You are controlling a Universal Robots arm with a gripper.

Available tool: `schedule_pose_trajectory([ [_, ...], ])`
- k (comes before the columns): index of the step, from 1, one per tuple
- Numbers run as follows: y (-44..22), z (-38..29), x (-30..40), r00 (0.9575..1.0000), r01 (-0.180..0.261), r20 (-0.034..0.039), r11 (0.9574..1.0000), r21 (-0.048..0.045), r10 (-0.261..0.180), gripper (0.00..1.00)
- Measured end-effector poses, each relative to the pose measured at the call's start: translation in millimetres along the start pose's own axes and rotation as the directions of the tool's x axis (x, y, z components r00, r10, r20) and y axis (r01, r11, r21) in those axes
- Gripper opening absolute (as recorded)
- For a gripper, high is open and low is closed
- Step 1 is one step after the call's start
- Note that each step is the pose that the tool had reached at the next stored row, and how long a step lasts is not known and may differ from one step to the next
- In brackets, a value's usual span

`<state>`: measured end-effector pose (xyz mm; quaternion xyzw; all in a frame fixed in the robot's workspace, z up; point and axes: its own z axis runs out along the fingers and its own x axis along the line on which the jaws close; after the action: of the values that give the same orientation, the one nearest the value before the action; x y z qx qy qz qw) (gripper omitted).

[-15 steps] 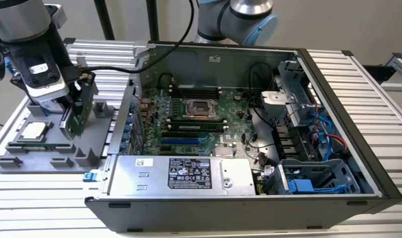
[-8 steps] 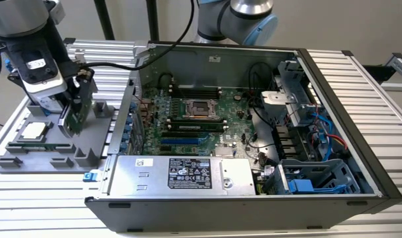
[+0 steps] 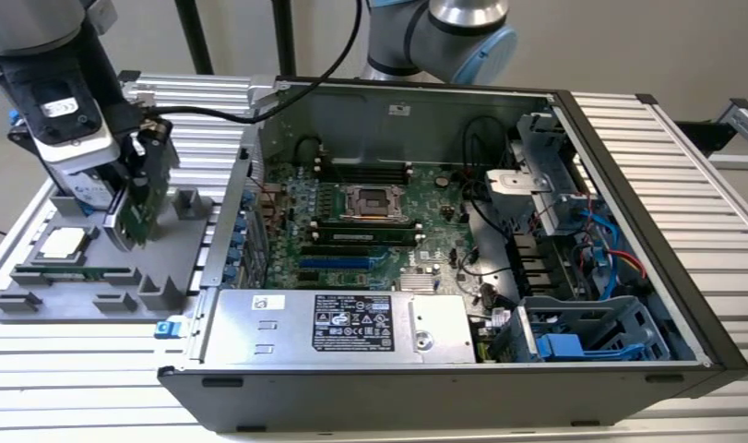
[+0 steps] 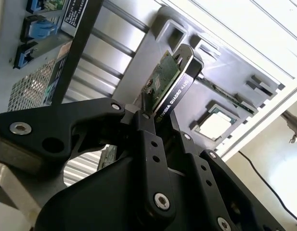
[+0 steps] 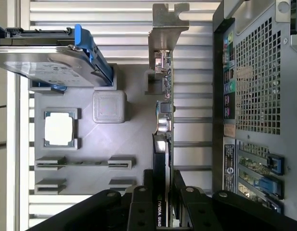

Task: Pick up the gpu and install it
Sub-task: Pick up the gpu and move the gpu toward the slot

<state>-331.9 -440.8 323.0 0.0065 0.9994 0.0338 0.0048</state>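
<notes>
Grey tray beside computer case, end effector clamped on gpu, white lettering along its edge

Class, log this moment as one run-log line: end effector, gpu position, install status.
end effector: shut on gpu | gpu: at grey tray, outside computer case | install: not yet done

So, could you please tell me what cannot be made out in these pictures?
1. Exterior view: whether the gpu touches the gray tray or hangs clear; its lower edge is too small to tell.
2. Both wrist views: the stretch of the gpu between the fingers of the gripper, covered by them.
3. First wrist view: the hard drive, cut off by the picture's edge.
</notes>
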Motion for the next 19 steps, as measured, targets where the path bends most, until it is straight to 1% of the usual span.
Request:
schedule_pose_trajectory([
  [19, 1.3, -18.1, -0.1, 1.0000, 0.000, -0.0001, 1.0000, 0.0000, 0.000, 0.00],
])
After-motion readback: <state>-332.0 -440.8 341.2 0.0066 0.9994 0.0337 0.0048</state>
